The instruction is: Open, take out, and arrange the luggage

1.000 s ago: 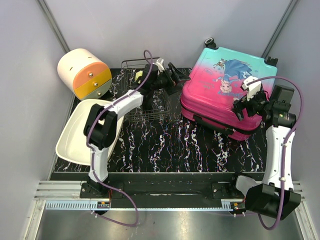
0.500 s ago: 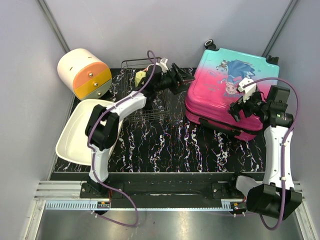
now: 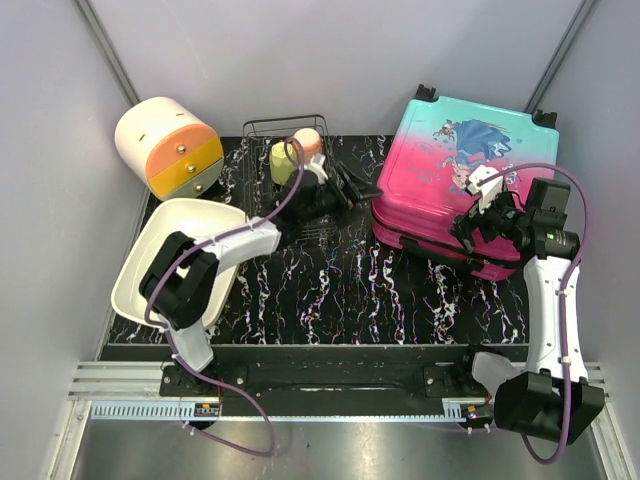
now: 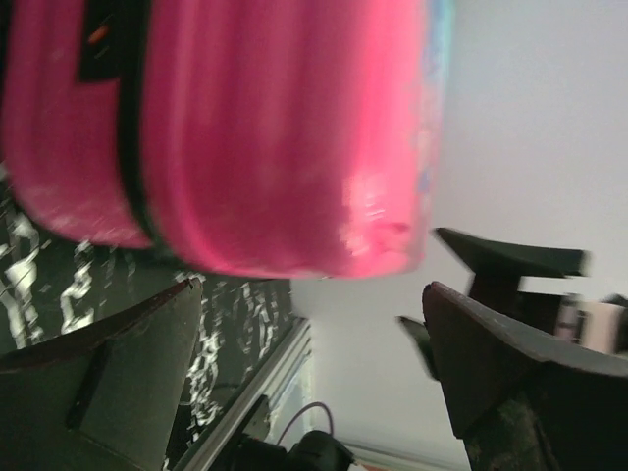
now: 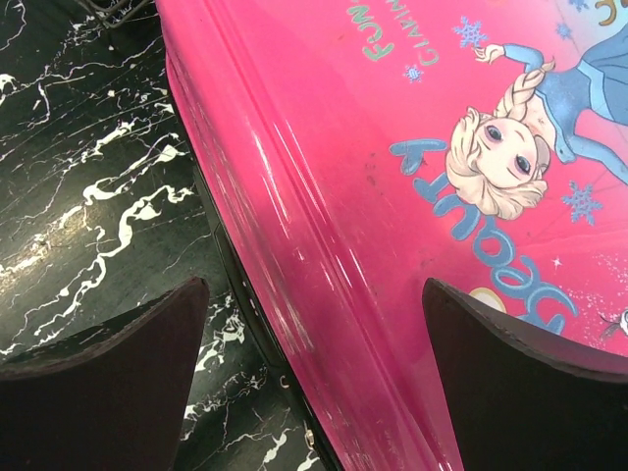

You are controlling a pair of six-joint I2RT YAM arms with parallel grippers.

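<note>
The luggage (image 3: 440,160) is lying shut, lid upward, just right of the wire basket (image 3: 262,126). The left gripper (image 4: 312,287) is hovering at the basket's right side, fingers spread and empty. The right gripper (image 5: 314,285), likewise spread and empty, is hanging farther right, over the luggage's near edge.

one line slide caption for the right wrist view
Right gripper, jaws open, poised over the edge of the hot pink hard-shell suitcase with cartoon girl print, on black marbled tabletop.
</note>
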